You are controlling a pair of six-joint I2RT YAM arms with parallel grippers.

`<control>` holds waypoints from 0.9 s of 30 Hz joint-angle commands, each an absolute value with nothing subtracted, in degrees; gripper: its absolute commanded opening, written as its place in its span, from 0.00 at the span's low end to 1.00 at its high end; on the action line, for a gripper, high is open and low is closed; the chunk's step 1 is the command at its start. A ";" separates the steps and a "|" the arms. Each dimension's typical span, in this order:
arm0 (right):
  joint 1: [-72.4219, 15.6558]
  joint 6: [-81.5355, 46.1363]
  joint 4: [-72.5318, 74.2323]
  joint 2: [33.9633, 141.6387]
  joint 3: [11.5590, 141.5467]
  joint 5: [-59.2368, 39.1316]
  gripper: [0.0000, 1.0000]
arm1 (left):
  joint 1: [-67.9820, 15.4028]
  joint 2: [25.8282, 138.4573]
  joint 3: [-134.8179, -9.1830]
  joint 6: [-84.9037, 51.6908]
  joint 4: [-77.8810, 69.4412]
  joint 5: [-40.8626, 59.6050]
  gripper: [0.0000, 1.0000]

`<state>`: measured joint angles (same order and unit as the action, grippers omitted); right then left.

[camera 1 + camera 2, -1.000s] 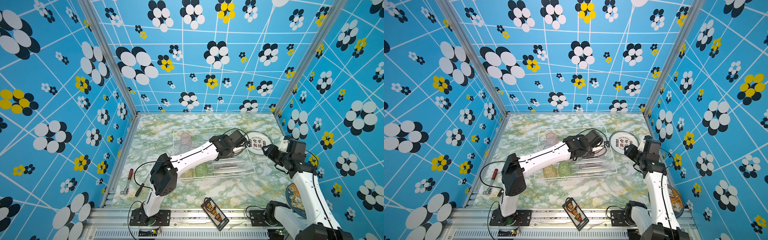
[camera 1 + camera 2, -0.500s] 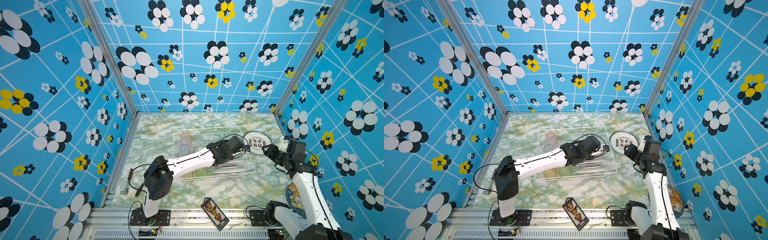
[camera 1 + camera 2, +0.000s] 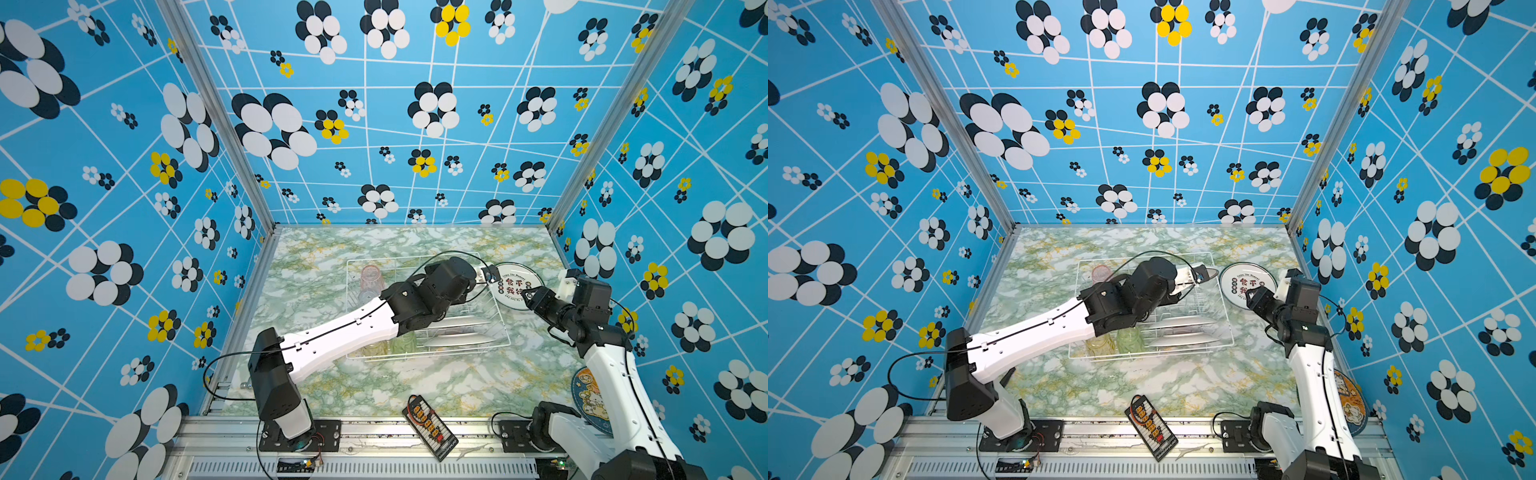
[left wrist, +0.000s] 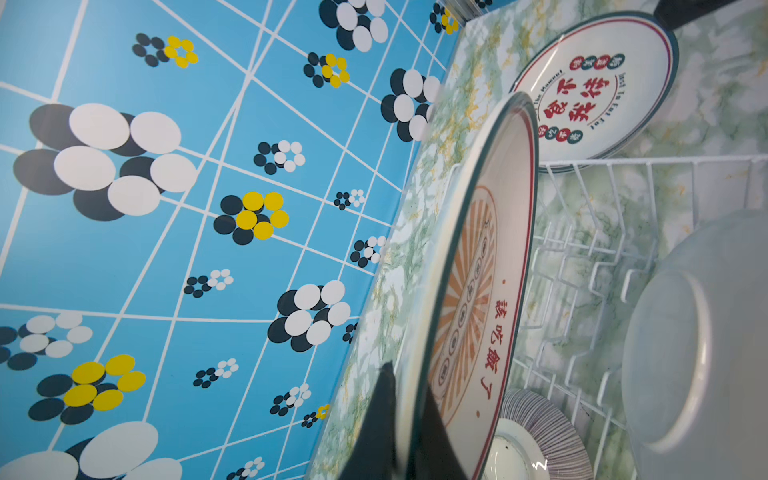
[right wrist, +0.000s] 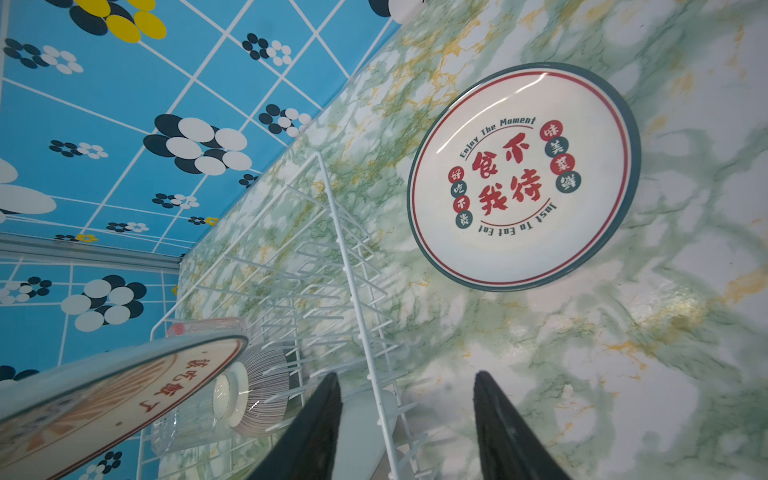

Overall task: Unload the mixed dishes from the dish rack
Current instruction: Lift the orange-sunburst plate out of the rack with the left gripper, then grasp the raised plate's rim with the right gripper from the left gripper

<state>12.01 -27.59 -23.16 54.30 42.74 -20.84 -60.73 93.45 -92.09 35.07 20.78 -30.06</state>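
At the near edge of the dish rack (image 3: 505, 328) stand the yellow tumbler (image 3: 1100, 344) and green tumbler (image 3: 1131, 338), two plates (image 3: 1183, 322) slotted beside them. Just off its right rim the right gripper (image 5: 405, 374) hovers, jaws apart, empty. Farther in, the left gripper (image 4: 409, 390) pinches the rim of a sunburst plate (image 4: 469, 291), edge-up over the rack's far right part. Beyond, a lettered plate (image 5: 523, 174) lies flat toward the far right corner of the desk (image 3: 311, 291). Next, I judge: carry it clear of the rim, level it, lower it there
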 commanded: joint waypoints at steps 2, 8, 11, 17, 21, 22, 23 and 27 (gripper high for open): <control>11.33 -27.78 -20.85 52.22 41.97 -25.76 0.53 | -53.86 88.78 -94.89 18.47 23.21 -20.04 0.00; 9.78 -31.40 -10.85 49.35 40.15 -40.18 0.51 | -42.69 85.29 -93.46 0.69 25.19 2.37 0.00; 6.16 -33.62 -6.63 48.89 40.15 -44.08 0.49 | -37.84 84.93 -91.67 -6.31 22.98 13.33 0.00; 1.27 -43.20 8.43 51.16 37.55 -48.17 0.44 | -32.21 85.84 -87.97 -16.77 15.70 27.98 0.00; 0.19 -45.14 12.08 52.73 37.44 -47.42 0.43 | -30.53 87.29 -86.43 -21.11 11.55 34.21 0.00; 0.01 -45.62 12.98 53.04 37.43 -47.34 0.43 | -30.25 87.68 -86.10 -22.10 10.45 35.59 0.00; 0.00 -46.06 13.75 53.46 37.48 -47.28 0.42 | -30.06 88.03 -85.80 -22.85 9.60 36.60 0.00; -0.68 -48.52 18.15 54.72 37.39 -47.46 0.39 | -29.88 90.36 -85.52 -24.56 8.17 39.16 0.00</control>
